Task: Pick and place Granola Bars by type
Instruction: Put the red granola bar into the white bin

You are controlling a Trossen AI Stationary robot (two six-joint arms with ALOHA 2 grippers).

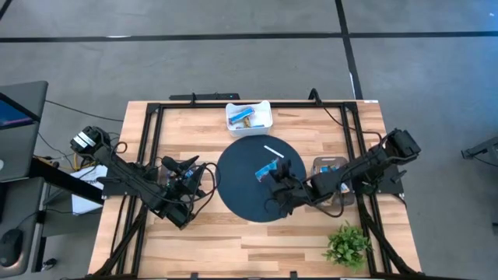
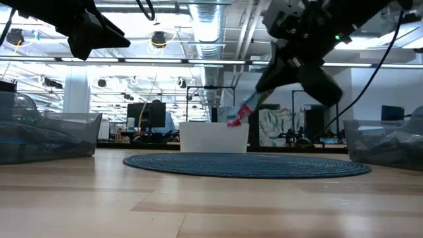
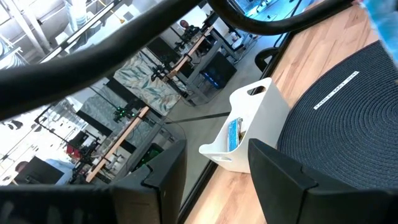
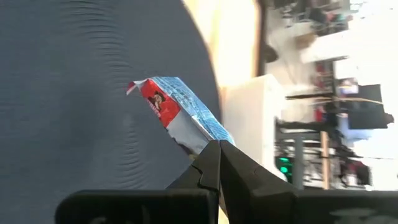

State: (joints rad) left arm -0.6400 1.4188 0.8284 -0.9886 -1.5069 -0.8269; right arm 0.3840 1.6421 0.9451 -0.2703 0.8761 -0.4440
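Observation:
A blue granola bar with a red end is in my right gripper, which is shut on it above the round dark mat. In the high view the bar is over the mat's right half. In the low view it hangs clear of the mat. More bars lie in the white bin at the far edge and in the clear bin on the right. My left gripper is open and raised left of the mat, touching nothing. My right gripper pinches the bar's blue-and-silver end, opposite the red end, between its two fingertips. The bar is lifted clear of the mat and sticks out past the fingertips, slanting down with its red end lowest.
A thin white strip lies on the mat's far part. The white bin holds a blue bar. A clear bin is under the left arm. A small green plant stands at the near right corner. A dark frame borders the table.

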